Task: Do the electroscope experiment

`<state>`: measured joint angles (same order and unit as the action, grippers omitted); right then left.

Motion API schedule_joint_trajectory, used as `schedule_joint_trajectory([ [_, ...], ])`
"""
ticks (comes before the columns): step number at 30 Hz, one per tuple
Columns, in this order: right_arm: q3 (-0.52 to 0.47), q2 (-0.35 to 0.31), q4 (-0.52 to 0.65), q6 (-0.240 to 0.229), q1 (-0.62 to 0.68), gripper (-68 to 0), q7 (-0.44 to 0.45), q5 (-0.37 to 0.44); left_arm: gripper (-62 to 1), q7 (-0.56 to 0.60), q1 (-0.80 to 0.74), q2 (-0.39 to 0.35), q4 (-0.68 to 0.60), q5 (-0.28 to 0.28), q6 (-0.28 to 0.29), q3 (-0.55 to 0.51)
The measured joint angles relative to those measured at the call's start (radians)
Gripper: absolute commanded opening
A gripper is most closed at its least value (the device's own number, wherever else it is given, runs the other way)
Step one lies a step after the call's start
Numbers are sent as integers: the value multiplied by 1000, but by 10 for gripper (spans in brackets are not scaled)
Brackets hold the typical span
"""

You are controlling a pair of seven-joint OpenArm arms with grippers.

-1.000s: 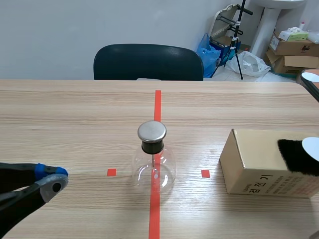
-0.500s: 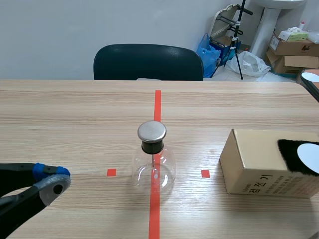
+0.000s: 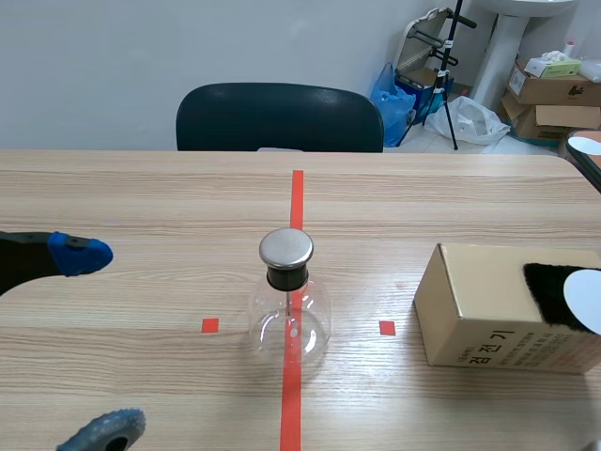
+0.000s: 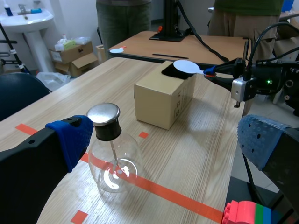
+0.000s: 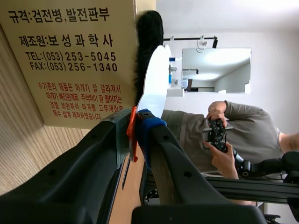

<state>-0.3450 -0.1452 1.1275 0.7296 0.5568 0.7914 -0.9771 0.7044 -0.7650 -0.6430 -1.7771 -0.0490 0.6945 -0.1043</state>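
The electroscope (image 3: 288, 301), a clear glass flask with a metal cap, stands on the red tape line at the table's middle. My left gripper (image 3: 94, 343) is open to its left, well above the table; in the left wrist view the electroscope (image 4: 112, 158) sits ahead of my left gripper (image 4: 163, 140), nearer one blue pad. My right gripper (image 5: 135, 126) is shut on the orange handle of a white disc (image 5: 154, 84), which lies against the black fur (image 5: 148, 51) on the cardboard box (image 5: 70, 60). At the scene's right edge, the white disc (image 3: 587, 299) rests on the black fur (image 3: 554, 291).
The cardboard box (image 3: 488, 310) stands right of the flask. A dark chair (image 3: 280, 117) is behind the table's far edge. Cartons and bags (image 3: 554, 89) lie on the floor at the back right. A person (image 5: 224, 135) shows beyond the right gripper.
My left gripper has opened wide: its fingers were together one second ago and now stand far apart. The flask, box and disc have barely moved.
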Motion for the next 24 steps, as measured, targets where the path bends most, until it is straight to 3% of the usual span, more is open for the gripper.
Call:
schedule_joint_trajectory([
  [3, 0, -14, 0, 4, 0, -666, 85, -20, 14, 0, 0, 0, 0, 0, 0, 0],
  [5, 15, -25, 0, 4, 0, -666, 98, -20, 14, 0, 0, 0, 0, 1, 0, 0],
  [7, 31, -28, 0, 4, 0, -666, 39, -14, 14, 0, 0, 0, 0, 1, 0, 0],
  [9, 47, -27, 0, 7, -1, -666, -93, -13, 14, 0, 0, 0, 0, 1, 0, 0],
  [11, 47, -30, 0, 8, -3, -666, -125, -5, 14, 0, 0, 0, 0, 1, 0, 0],
  [15, 54, -45, 0, 7, -5, -666, 115, -14, 14, 0, 0, 0, 0, 1, 0, 0],
  [16, 65, -43, 0, 7, -5, -666, 97, -14, 14, 0, 0, 0, 0, 1, 0, 0],
  [19, 78, -29, 0, 11, -7, -667, -177, 10, 14, 0, 0, 0, 0, 1, 0, 0],
  [20, 72, -33, 0, 9, -8, -667, -198, 24, 14, 0, 0, 0, 0, 1, 0, 0],
  [21, 58, -42, 0, 7, -8, -667, -129, 21, 14, 0, 0, 0, 0, 1, 0, 0],
  [23, 46, -69, 0, 8, -8, -667, 117, 2, 14, 0, 0, 0, 0, 2, 0, 0],
  [24, 50, -67, 0, 7, -11, -667, 150, -7, 14, 0, 0, 0, 0, 2, 0, 0],
])
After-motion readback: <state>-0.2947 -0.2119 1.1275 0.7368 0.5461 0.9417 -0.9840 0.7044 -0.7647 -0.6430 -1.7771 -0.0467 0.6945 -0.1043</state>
